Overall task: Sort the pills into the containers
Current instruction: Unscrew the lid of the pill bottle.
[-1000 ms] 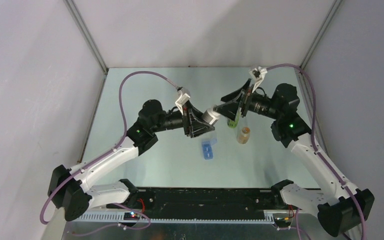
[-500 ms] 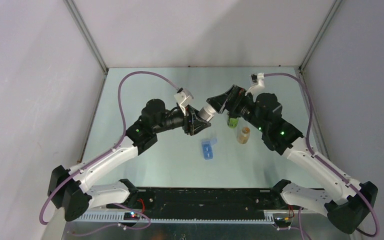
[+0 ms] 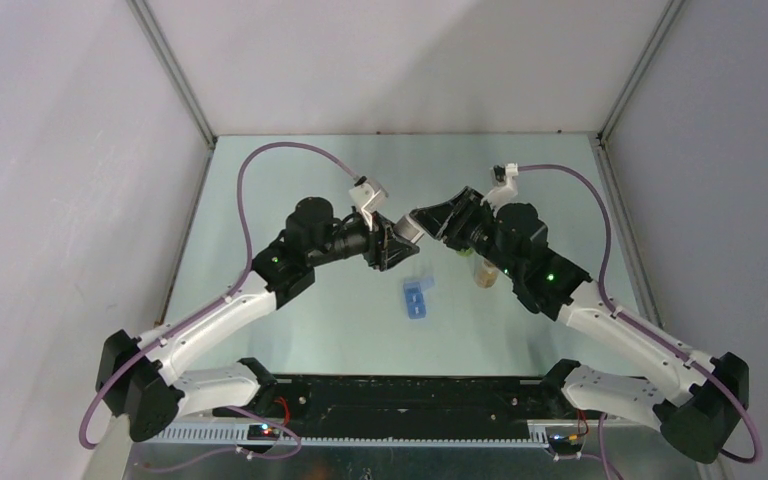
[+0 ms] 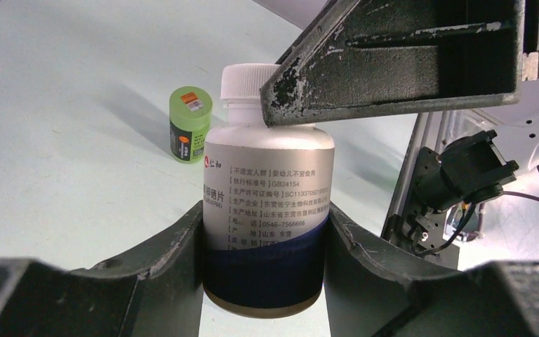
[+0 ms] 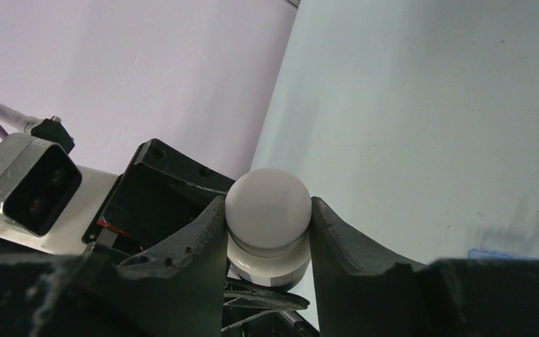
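Left gripper (image 4: 265,246) clamps the white bottle (image 4: 267,182) raised between the arms, right gripper (image 5: 267,217) pinches its cap (image 5: 267,200), still on, so sorting into the blue pillbox (image 3: 417,298) seems barely begun.

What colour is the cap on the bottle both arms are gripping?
White. The cap of the bottle shows best in the right wrist view.

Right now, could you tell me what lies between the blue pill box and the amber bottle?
Only bare table lies between the blue pill box and the amber bottle, as the top view shows.
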Robot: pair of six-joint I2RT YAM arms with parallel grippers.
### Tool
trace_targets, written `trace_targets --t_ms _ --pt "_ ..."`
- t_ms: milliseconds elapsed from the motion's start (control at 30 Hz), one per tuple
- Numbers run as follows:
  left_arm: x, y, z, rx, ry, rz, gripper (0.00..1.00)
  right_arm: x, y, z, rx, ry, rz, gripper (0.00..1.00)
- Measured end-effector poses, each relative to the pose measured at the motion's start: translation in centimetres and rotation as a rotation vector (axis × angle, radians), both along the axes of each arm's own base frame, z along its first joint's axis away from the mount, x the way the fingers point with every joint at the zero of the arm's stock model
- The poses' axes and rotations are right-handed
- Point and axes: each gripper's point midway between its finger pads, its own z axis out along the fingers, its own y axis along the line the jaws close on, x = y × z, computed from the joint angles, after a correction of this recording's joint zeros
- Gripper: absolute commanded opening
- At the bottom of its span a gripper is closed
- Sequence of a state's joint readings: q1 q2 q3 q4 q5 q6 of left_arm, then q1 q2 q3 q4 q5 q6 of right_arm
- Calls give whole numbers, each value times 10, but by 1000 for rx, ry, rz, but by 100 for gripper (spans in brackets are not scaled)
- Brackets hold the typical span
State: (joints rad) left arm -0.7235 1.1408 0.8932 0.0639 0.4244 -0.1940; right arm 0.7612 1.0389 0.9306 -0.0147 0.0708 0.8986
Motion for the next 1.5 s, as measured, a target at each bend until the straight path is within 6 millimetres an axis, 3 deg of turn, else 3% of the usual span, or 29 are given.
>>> trace_targets --t_ms 300,500,533,567,600,633,700,833,1133,1333,1500 --pt "-5 -10 -2 -29 63 -40 0 -4 -14 -4 52 -119 116 12" --pt "-12 -24 0 -69 102 -125 0 -11 -25 -1 31 -253 309 17" --pt "-16 -25 2 -79 105 -148 0 -14 -26 1 31 -285 366 25" --pt "-19 -26 3 -84 110 -170 0 -16 -26 1 30 -306 415 48" --pt "-21 -26 3 -87 116 -190 0 -18 -26 0 31 -318 449 62" --pt "-24 -27 1 -87 126 -210 0 -20 -27 -1 31 -325 486 88" --pt "-30 -27 -1 -85 141 -251 0 -20 -28 -6 27 -320 514 99" --pt "-34 -27 -2 -76 128 -275 0 -7 -34 -11 24 -262 426 99" --pt "-14 -24 -5 -51 70 -175 0 10 -33 -9 46 -77 181 91" --pt "-6 -23 -5 -53 56 -132 0 11 -28 -4 19 -9 159 65" --pt "-4 -22 -11 -42 67 -114 0 11 -25 -13 14 33 174 56"
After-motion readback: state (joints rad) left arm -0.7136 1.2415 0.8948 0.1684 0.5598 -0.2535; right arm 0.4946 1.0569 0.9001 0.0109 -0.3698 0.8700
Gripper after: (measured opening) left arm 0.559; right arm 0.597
